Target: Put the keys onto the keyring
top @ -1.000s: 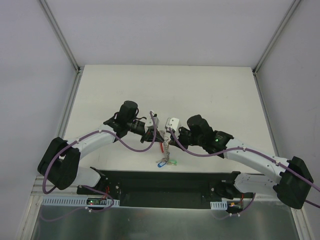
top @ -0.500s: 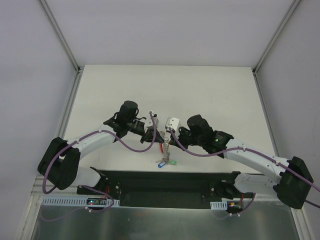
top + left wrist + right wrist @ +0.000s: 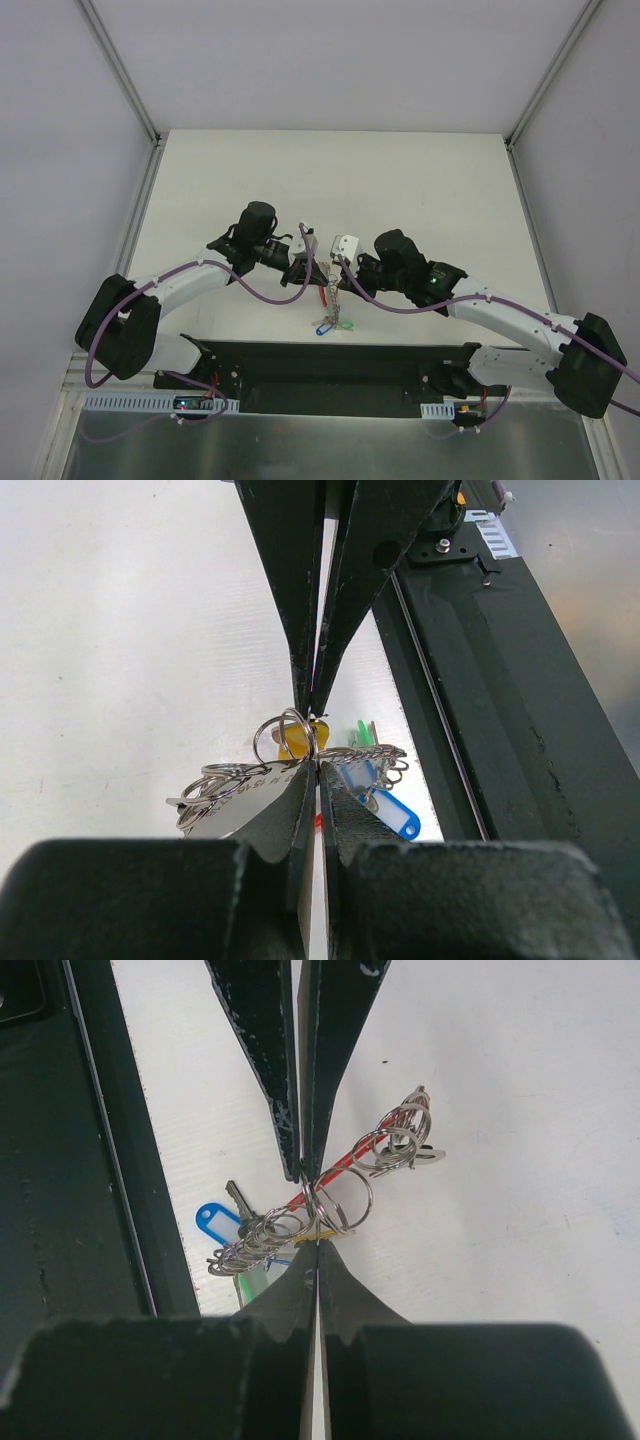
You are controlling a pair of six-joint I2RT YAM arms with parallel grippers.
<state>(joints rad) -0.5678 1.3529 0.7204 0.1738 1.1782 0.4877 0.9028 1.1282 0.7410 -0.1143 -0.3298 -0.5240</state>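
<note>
My two grippers meet tip to tip above the table's near middle. The left gripper (image 3: 318,280) (image 3: 318,766) is shut on the keyring's thin metal ring (image 3: 290,735) (image 3: 346,1200). The right gripper (image 3: 336,283) (image 3: 317,1243) is shut too, its tips at a yellow-capped key (image 3: 301,744) (image 3: 322,1231) that touches that ring. The red band (image 3: 340,1168) runs off from the ring. Below hang the other keys (image 3: 327,322), with a blue tag (image 3: 396,813) (image 3: 214,1222), a green cap (image 3: 364,732) and a chain of small rings (image 3: 262,1237).
A stamped metal tag (image 3: 236,798) and loose split rings (image 3: 402,1138) hang on the bunch. The black base plate (image 3: 330,362) lies just nearside of the keys. White walls (image 3: 90,150) enclose the table on both sides and at the back.
</note>
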